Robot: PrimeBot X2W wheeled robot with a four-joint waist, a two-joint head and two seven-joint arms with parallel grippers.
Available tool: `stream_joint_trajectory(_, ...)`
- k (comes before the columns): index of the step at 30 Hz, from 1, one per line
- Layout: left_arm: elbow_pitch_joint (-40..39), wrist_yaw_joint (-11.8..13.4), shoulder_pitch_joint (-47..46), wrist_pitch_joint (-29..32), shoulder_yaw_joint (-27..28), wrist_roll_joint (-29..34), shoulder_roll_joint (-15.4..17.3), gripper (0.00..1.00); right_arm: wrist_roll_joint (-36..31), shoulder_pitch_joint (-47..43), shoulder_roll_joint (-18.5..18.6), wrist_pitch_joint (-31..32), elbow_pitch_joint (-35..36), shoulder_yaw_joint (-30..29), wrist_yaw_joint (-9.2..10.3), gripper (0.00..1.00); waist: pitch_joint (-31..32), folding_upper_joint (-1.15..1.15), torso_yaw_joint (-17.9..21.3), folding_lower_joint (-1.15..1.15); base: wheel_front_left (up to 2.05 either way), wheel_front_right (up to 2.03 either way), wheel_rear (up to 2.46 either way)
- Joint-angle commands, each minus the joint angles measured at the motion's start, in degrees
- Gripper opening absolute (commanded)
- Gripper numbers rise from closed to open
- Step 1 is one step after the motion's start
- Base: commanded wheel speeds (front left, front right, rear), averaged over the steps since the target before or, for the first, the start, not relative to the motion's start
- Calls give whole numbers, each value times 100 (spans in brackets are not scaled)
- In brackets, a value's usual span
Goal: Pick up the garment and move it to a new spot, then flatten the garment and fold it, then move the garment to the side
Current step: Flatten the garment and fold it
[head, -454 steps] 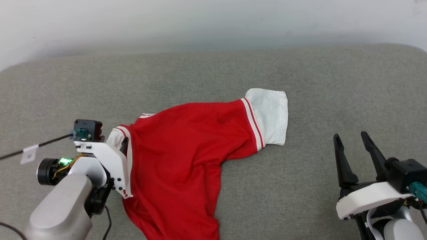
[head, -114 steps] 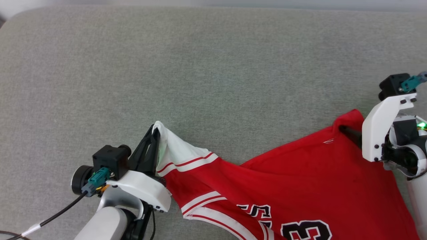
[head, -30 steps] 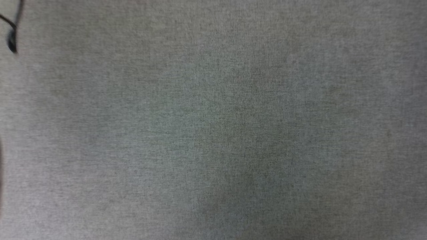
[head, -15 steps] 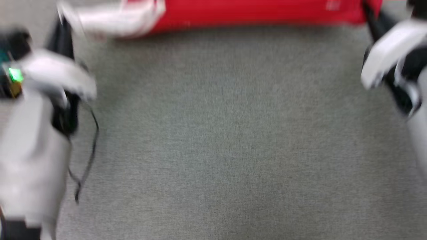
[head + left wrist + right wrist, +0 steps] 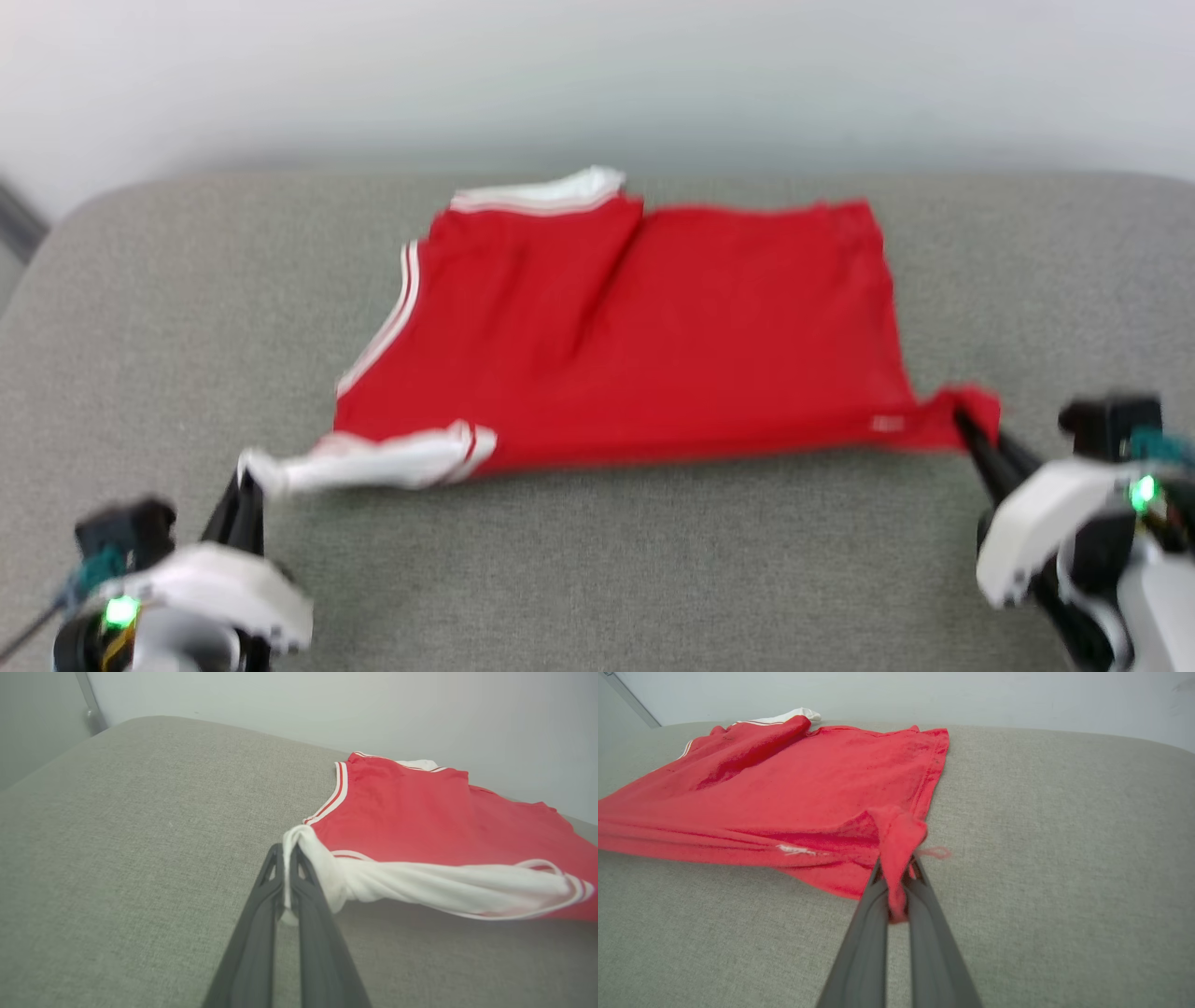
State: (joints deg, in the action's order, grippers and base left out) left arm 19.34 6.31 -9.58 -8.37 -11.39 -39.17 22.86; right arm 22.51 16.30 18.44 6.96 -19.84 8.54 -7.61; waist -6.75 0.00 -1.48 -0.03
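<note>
The garment point(image 5: 644, 336) lies spread with a plain red face up on the grey upholstered surface point(image 5: 597, 579), toward 12 o'clock in the head view. Its far edge is near the back of that surface, under the pale wall point(image 5: 597, 75). A diagonal fold runs down the cloth from the far edge. White, red-striped trim point(image 5: 541, 191) shows at the far left corner and down the left side.

The near edge is drawn out in a line between the two arms. At 8 o'clock from the garment's middle, a white panel point(image 5: 444, 889) with red stripes is twisted into a rope and lifted slightly off the surface. It runs out to the left gripper point(image 5: 247, 485), at 7 o'clock in the head view. In the left wrist view that gripper's two dark fingers are pressed together on the end of the white panel.

At 4 o'clock from the garment's middle, a bunched red corner leads to the right gripper point(image 5: 962, 420). Its fingers are clamped on that corner, and a fold of red cloth is draped over the tips. A small white tag point(image 5: 885, 425) sits on the red cloth just beside the pinched corner. Both grippers are moving above the grey surface, well apart.
</note>
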Motion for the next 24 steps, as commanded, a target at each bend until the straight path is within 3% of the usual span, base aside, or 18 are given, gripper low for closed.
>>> stream_joint_trajectory(1,-224,193,325,51,127,-58,111,0,-56,-345,23,87,172,-164,22,0,271,0,54,3,0,0,0)
stream_joint_trajectory(7,-1386,815,1663,569,259,-213,216,0,-245,-1641,-287,554,1091,-643,25,0,536,0,102,3,0,0,0)
stream_joint_trajectory(12,-2028,1080,2230,825,309,-277,288,0,-262,-2308,-521,945,1648,-888,25,0,599,0,114,3,0,0,0)
stream_joint_trajectory(17,-2224,989,1878,930,135,-212,287,0,-271,-2287,-698,1308,1792,-935,19,0,479,0,134,3,0,0,0)
stream_joint_trajectory(24,-1621,581,815,920,-218,-105,127,0,-294,-1606,-682,1384,1394,-761,17,0,80,0,216,3,0,0,0)
